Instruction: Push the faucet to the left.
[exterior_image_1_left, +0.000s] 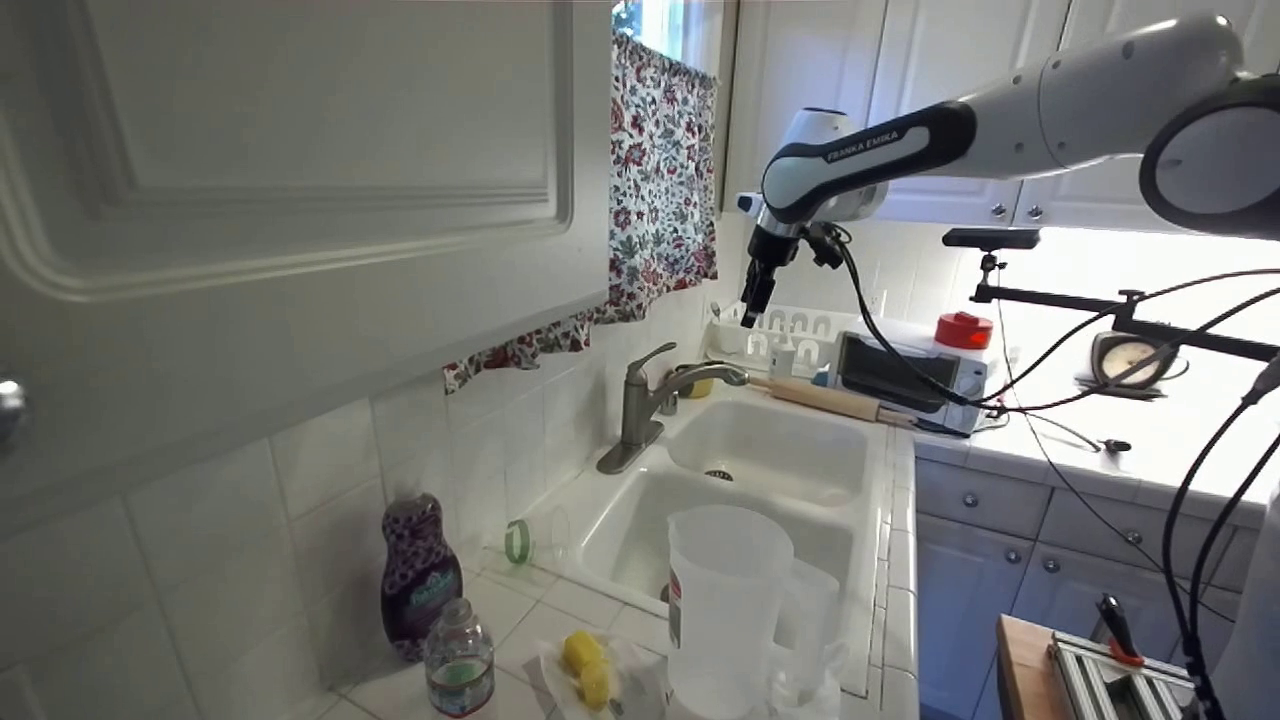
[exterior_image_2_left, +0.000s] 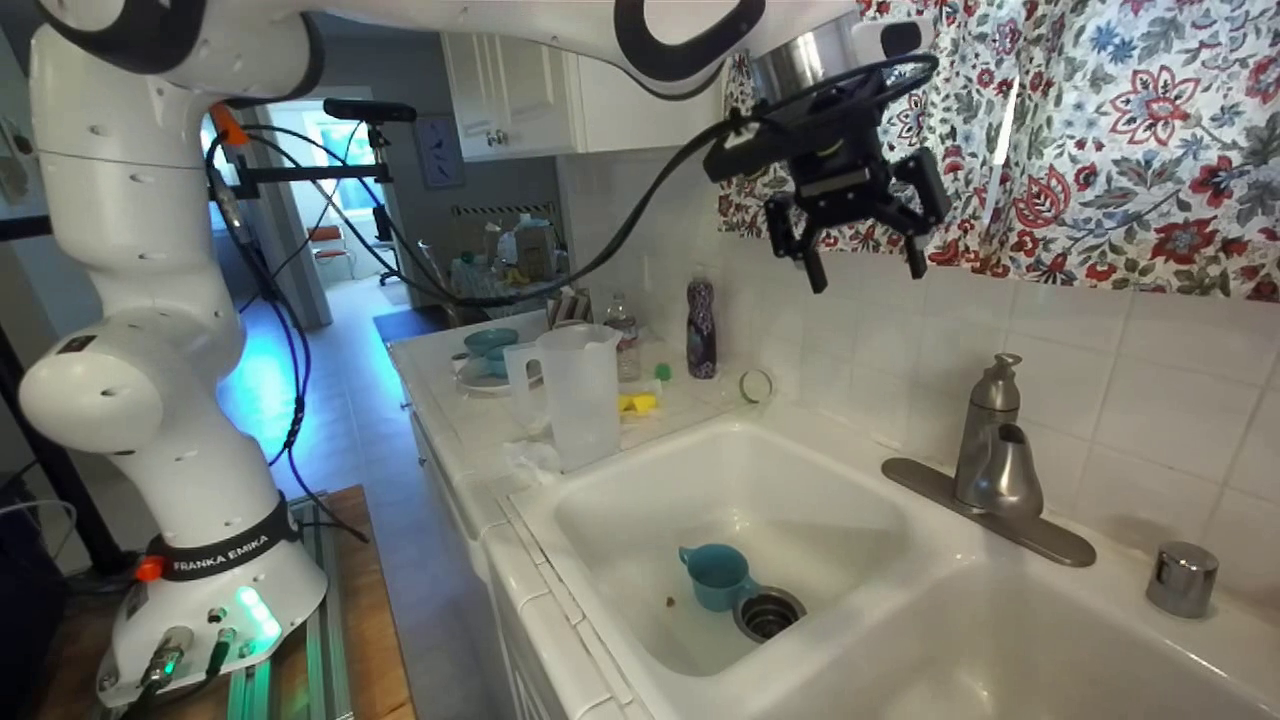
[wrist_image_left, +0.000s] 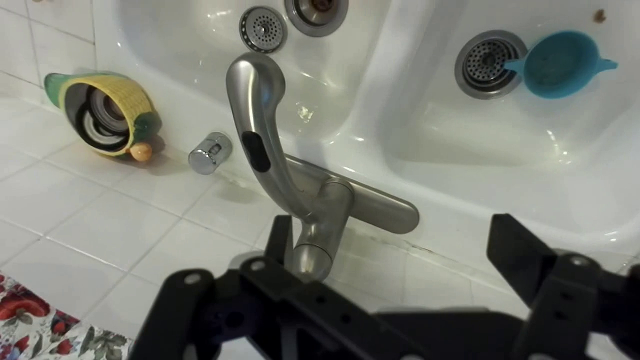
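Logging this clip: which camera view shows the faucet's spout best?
The wrist view. Looking down, it shows the spout large, along its whole length, with nothing across it. Both exterior views show it smaller: nearly in profile in an exterior view, foreshortened in an exterior view.

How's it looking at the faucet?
Hand open, empty. Faucet untouched, spout over the basin without the blue cup. Nothing visible between hand and faucet.
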